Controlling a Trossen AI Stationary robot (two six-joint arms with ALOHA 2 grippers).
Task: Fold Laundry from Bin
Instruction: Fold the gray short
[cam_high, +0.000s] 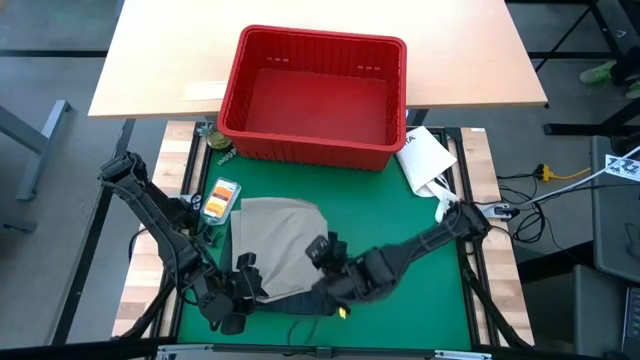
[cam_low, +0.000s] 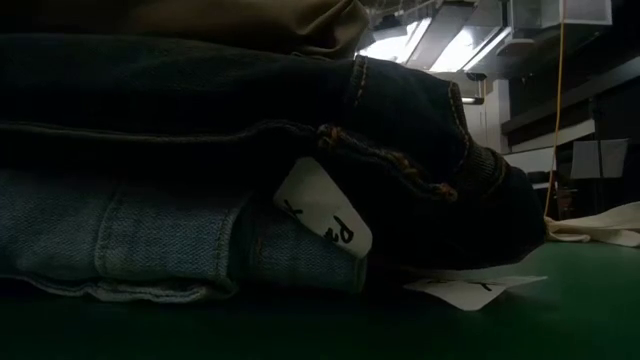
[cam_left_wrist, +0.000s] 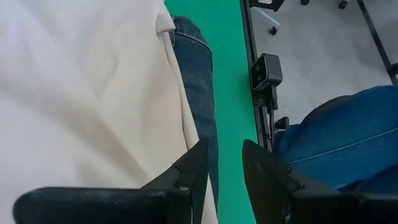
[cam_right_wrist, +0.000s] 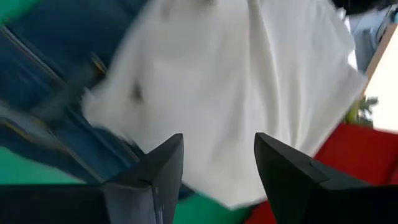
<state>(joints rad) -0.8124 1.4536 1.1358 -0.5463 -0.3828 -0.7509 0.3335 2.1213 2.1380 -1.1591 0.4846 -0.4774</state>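
The tan khaki trousers (cam_high: 278, 243) lie folded on top of a stack on the green mat (cam_high: 420, 290). In the low view the stack shows dark denim jeans (cam_low: 230, 100) over a light blue denim garment (cam_low: 120, 240). The red bin (cam_high: 315, 95) stands at the far middle with no garment showing in it. My left gripper (cam_high: 240, 285) is open at the stack's near left corner, over the khaki and denim edge (cam_left_wrist: 225, 171). My right gripper (cam_high: 325, 252) is open just above the khaki's right part (cam_right_wrist: 217, 168). My left gripper has one finger (cam_left_wrist: 194, 167) right at the khaki's edge (cam_left_wrist: 177, 134), above the denim edge and the mat. I cannot tell whether it touches the cloth.
A white flat packet (cam_high: 425, 155) lies at the mat's far right. A small orange and green object (cam_high: 220, 197) lies left of the stack. White tags (cam_low: 325, 205) stick out of the stack. A person's knee in blue jeans (cam_left_wrist: 348, 140) is past the near edge.
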